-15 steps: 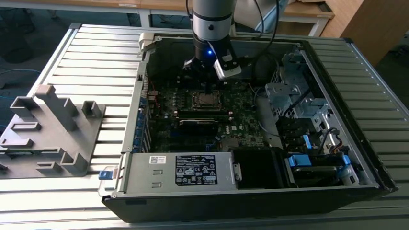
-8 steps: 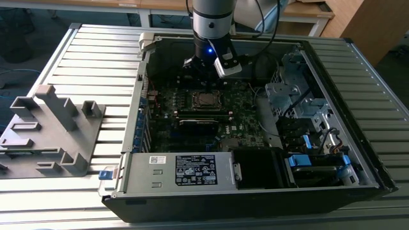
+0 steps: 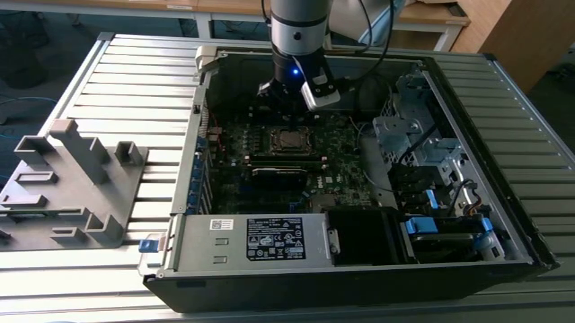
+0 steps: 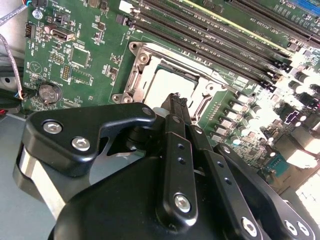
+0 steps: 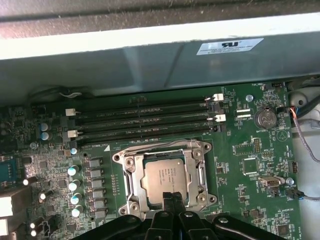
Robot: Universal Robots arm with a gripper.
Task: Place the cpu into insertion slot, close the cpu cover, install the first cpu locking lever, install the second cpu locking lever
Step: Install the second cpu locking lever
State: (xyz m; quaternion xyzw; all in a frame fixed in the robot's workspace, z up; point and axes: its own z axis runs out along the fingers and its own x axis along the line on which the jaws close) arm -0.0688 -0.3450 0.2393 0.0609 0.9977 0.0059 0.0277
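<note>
The cpu lies flat in the insertion slot on the green motherboard, its grey metallic top facing up. The silvery cpu cover is down, framing the chip. A thin lever rod runs along the socket edge beside the memory slots. My gripper is shut with nothing between its black fingers. Its tips hover over the socket; contact cannot be told. In the second wrist view my gripper points down at the cpu. In the exterior view my gripper hangs just behind the cpu.
Long black memory slots lie beside the socket. A coin battery and thin cables sit near the case wall. A black card, power supply and drive cage crowd the case. A grey fixture stands outside.
</note>
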